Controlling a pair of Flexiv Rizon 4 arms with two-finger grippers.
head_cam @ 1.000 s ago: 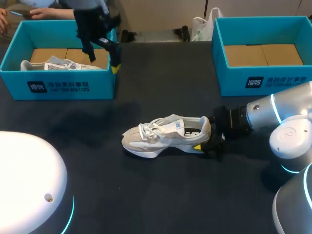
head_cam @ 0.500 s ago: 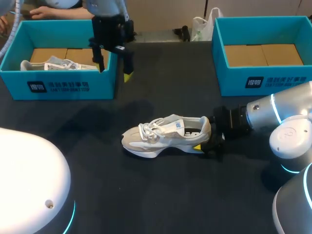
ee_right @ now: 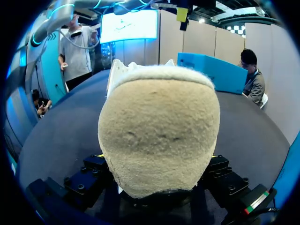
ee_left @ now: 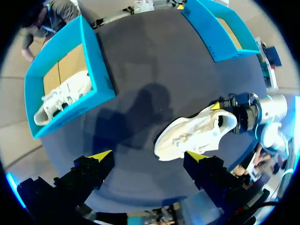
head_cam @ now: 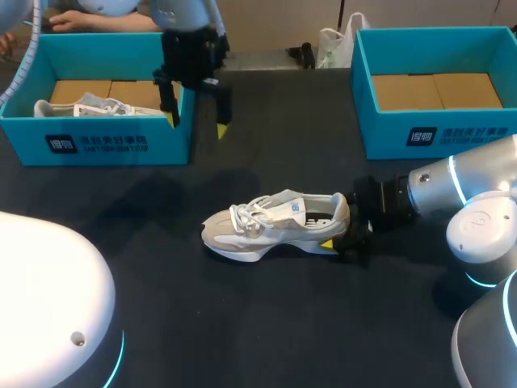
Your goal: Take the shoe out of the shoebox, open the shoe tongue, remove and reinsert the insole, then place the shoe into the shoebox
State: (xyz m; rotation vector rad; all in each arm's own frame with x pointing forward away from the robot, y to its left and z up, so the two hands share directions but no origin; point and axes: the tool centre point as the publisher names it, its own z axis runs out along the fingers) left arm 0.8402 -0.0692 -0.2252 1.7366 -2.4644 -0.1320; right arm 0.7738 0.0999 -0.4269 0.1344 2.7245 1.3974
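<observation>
A cream and white sneaker point(head_cam: 271, 226) lies on its sole in the middle of the dark table, toe toward my left. My right gripper point(head_cam: 338, 233) is shut on its heel, one yellow tip showing at the near side; in the right wrist view the suede heel point(ee_right: 159, 131) fills the space between the fingers point(ee_right: 96, 166). My left gripper point(head_cam: 196, 124) hangs open and empty above the table by the left shoebox's point(head_cam: 97, 145) right corner. From the left wrist view, the sneaker point(ee_left: 194, 133) lies ahead of the left gripper point(ee_left: 147, 155).
The left teal shoebox holds a second pale shoe point(head_cam: 89, 107) on cardboard. Another teal shoebox point(head_cam: 436, 133), with only cardboard inside, stands at the back right. A person's arm rests beyond the left box.
My left gripper has moved right and forward, from over the left box's right wall toward the table's middle. The shoe and the right arm have not moved.
</observation>
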